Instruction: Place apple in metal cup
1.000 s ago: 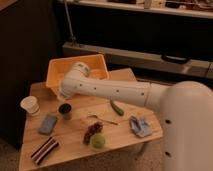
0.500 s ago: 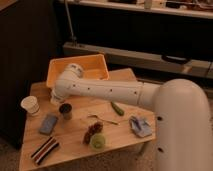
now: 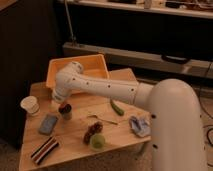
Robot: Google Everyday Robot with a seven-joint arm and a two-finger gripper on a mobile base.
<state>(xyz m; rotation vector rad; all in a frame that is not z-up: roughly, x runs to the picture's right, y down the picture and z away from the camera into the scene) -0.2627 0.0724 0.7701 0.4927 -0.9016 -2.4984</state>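
Hovering my tool over the metal cup near the counter's left edge; grip unclear. Apple could roll off the rim.

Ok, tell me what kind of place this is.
Probably a lab or office test area: a small wooden table of assorted props, a long dark counter behind. The gripper hangs over the metal cup.

Gripper over metal cup, right of white cup.
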